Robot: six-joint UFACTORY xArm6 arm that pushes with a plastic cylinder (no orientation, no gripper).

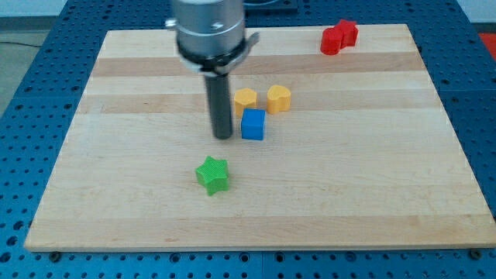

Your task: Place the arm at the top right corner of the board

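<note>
While the tip [223, 137] sits mid-frame, just left of the blue cube [253, 124], two yellow blocks [262, 98] crowd its diagonal to the board [372, 194]'s upper-right corner, beside the red block [339, 36]. No claw here, just rod; a straight run could scatter them.

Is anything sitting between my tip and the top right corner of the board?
Yes. My tip sits just left of the blue cube, with two yellow blocks just beyond it toward the corner. The red block lies near the board's top right corner, slightly left of it.
</note>
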